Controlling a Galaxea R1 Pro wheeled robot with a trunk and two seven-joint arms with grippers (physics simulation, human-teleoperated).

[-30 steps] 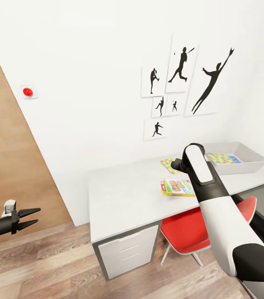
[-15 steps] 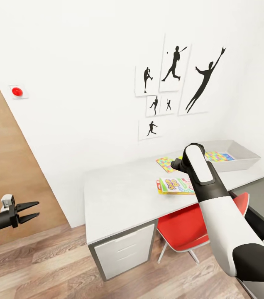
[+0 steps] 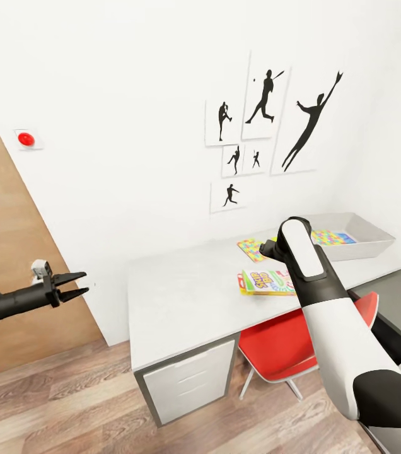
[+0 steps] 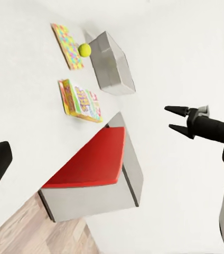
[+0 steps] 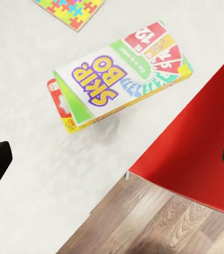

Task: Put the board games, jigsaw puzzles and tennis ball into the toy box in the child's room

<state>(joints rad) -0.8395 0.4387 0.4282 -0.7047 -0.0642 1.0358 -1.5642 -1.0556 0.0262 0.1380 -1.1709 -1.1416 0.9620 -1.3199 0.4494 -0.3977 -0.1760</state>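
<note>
- The desk (image 3: 181, 296) is a long light grey top against the white wall, with a white three-drawer unit (image 3: 191, 381) under its near end, standing on the wood-plank floor (image 3: 62, 403).
- A SKIP-BO game box (image 3: 265, 282) lies flat near the desk's front edge, above the red chair (image 3: 276, 350); its yellow-edged side and green-and-red face show in the right wrist view (image 5: 120, 74).
- A small jigsaw puzzle (image 3: 251, 248) lies flat behind the box, nearer the wall.
- A tennis ball (image 4: 84, 50) sits just beside that puzzle.
- The grey toy box (image 3: 364, 243) stands at the desk's far end, a puzzle mat (image 3: 331, 238) lying inside it.
</note>
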